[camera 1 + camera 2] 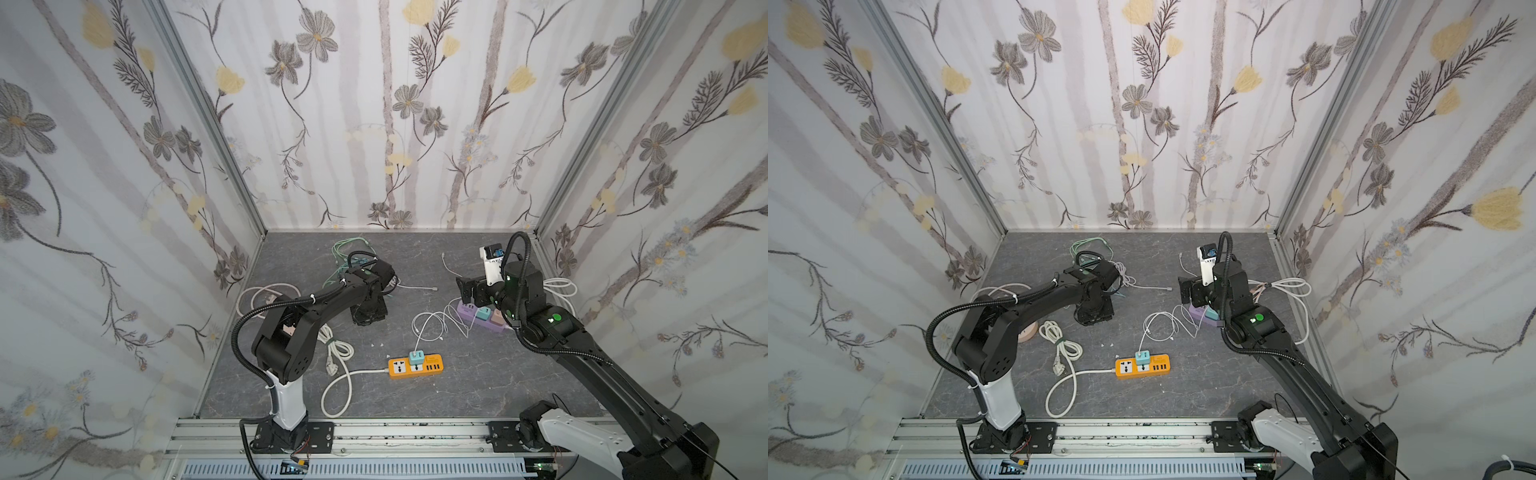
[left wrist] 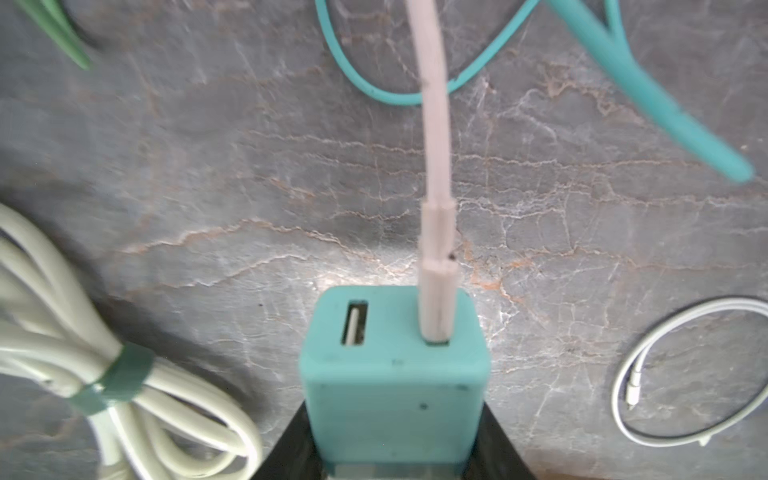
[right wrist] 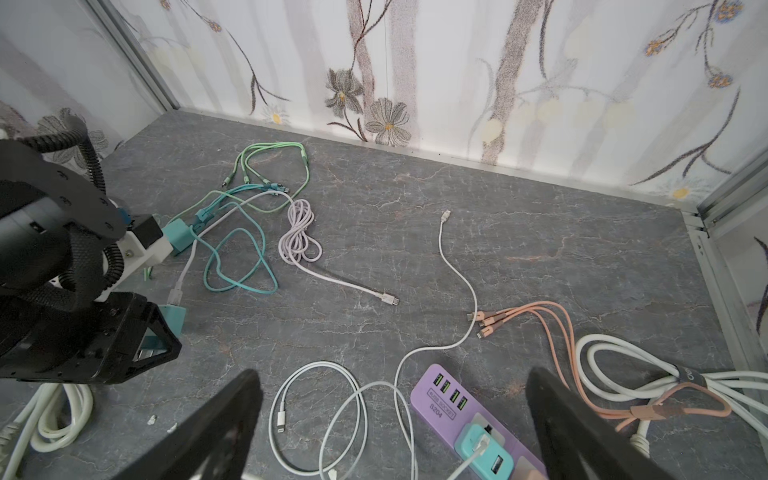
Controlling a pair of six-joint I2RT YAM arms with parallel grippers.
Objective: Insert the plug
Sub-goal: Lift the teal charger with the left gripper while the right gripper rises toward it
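Charger [image 2: 395, 374] pinched in left claw [image 2: 395, 432], right claw [image 3: 399, 424] wide and empty; its trailing cable [image 2: 436, 166] could snag tangled cords [image 2: 374, 93], twisting it askew short of the strip [image 1: 436, 360].

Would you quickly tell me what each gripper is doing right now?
Left gripper: closed on the teal charger.
Right gripper: open, holding nothing.

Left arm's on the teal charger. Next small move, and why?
Probably lift it slightly, straight up: the left gripper clamps the teal charger with a pale cable plugged in, and the orange strip has a free socket.
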